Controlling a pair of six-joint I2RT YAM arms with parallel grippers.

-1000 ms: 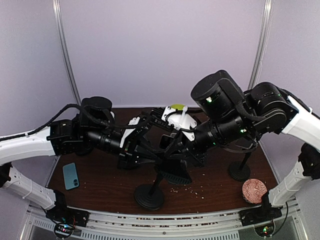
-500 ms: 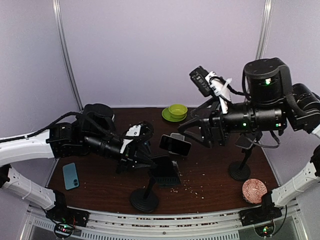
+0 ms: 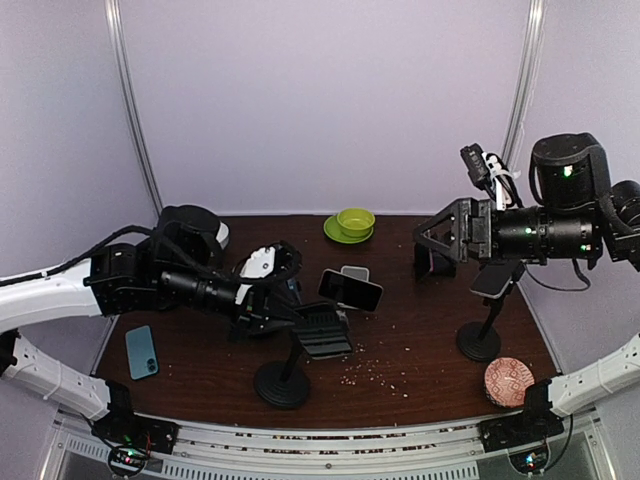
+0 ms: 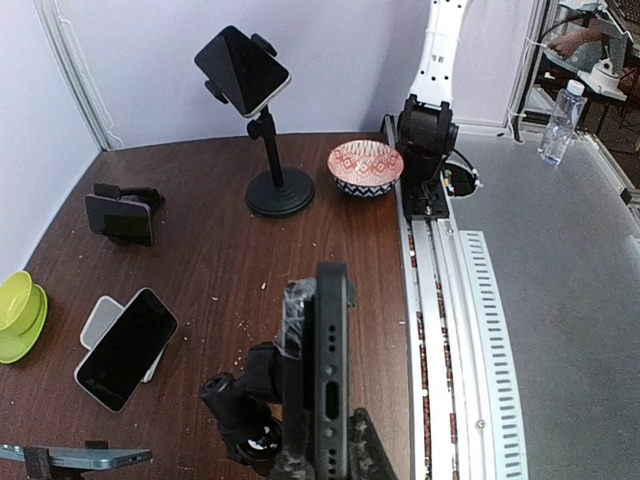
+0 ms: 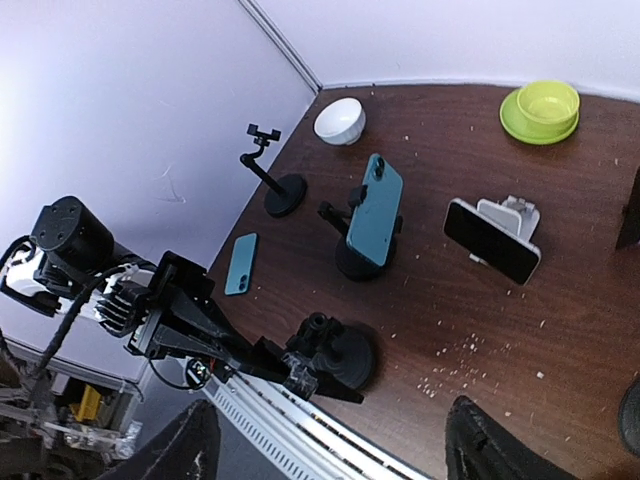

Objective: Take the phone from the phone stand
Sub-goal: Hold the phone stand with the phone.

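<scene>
three bowls [image 3: 355,220], at least five phones [image 3: 350,290]

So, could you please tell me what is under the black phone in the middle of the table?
A small white stand props up the black phone; part of it shows past the phone's edge. The rest of the stand is covered by the phone.

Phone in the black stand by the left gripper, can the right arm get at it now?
Probably yes. The right gripper hangs open to its right, nothing between them in the top view. The left gripper is shut on the phone from the other side, leaving the right side free.
</scene>
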